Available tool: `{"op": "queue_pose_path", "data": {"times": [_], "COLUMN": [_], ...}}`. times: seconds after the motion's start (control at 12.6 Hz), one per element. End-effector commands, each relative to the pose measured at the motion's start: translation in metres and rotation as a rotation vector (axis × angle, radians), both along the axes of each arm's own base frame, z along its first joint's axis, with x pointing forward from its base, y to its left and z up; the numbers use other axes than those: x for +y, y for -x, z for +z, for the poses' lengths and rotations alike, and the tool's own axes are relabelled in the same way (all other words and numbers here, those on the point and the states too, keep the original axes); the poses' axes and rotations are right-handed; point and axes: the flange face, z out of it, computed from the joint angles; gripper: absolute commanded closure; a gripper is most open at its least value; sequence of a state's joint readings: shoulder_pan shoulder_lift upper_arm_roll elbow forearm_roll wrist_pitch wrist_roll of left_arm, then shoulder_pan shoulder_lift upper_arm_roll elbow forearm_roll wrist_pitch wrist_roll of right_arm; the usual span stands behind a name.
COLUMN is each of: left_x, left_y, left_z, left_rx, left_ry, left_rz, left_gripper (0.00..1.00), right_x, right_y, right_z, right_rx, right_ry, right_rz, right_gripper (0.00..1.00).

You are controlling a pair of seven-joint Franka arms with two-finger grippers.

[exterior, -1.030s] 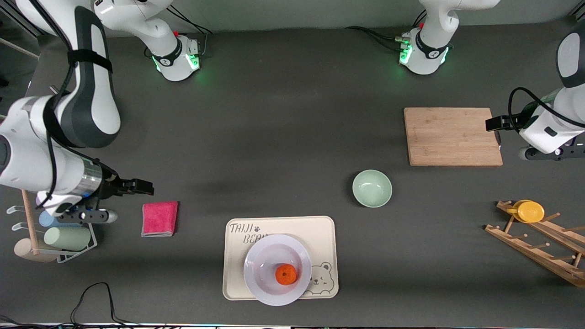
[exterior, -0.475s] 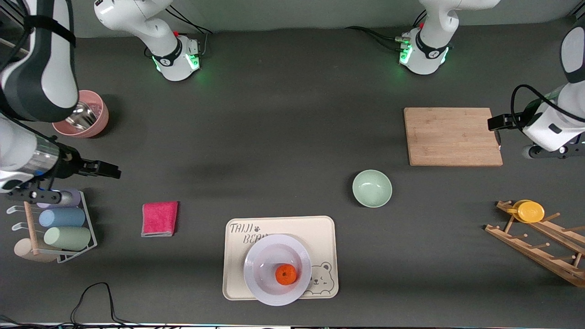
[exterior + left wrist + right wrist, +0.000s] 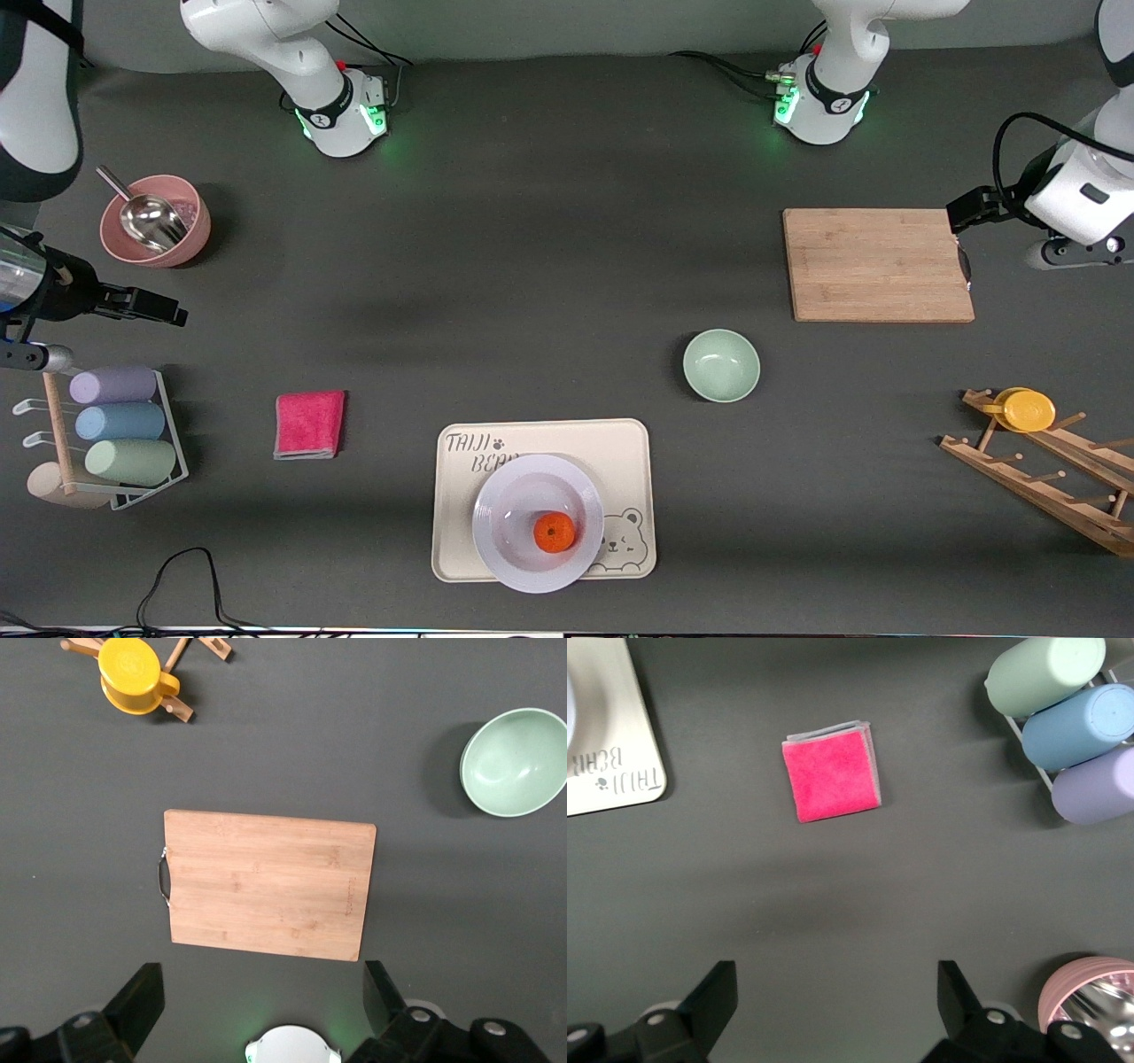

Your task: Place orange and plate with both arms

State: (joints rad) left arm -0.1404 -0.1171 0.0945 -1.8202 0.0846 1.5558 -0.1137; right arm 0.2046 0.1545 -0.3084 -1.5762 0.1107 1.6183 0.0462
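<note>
The orange lies in the white plate, off-centre toward the left arm's end. The plate rests on the beige bear tray near the front camera's edge of the table. My right gripper hangs open and empty at the right arm's end, over bare table between a pink bowl and a cup rack. The right wrist view shows its fingers wide apart over dark mat. My left gripper is open and empty over the end of the cutting board with the handle. Its fingers also stand spread.
A wooden cutting board and a pale green bowl lie toward the left arm's end. A wooden rack with a yellow cup is there too. A folded pink cloth, a rack of pastel cups and a pink bowl with a metal scoop sit at the right arm's end.
My right arm has swung away from the pink cloth toward its end of the table, uncovering the pink bowl and cup rack. My left gripper has drifted slightly toward the bases. Plate and orange stayed put.
</note>
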Motion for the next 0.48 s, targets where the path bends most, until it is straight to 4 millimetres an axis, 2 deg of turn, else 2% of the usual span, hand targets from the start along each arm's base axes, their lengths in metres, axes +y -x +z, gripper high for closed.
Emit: {"op": "queue_pose_path", "data": {"times": [0.0, 0.08, 0.16, 0.24, 0.4], "left_x": [0.008, 0.006, 0.007, 0.007, 0.010], "left_y": [0.020, 0.024, 0.027, 0.028, 0.030], "left_z": [0.004, 0.010, 0.014, 0.015, 0.018], "left_rx": [-0.038, -0.043, -0.046, -0.046, -0.051], "left_ry": [0.001, 0.008, 0.009, 0.011, 0.011], "left_rz": [0.034, 0.037, 0.041, 0.041, 0.047], "left_gripper": [0.00, 0.00, 0.00, 0.00, 0.00], "right_x": [0.002, 0.006, 0.022, 0.030, 0.030], "right_y": [0.023, 0.029, 0.035, 0.039, 0.051], "right_z": [0.009, 0.006, 0.000, -0.005, -0.003], "right_rx": [-0.009, -0.026, -0.050, -0.068, -0.093], "right_ry": [0.002, -0.004, 0.006, 0.041, 0.044], "right_rz": [-0.015, -0.005, 0.026, 0.049, 0.046], "right_gripper": [0.00, 0.00, 0.00, 0.00, 0.00]}}
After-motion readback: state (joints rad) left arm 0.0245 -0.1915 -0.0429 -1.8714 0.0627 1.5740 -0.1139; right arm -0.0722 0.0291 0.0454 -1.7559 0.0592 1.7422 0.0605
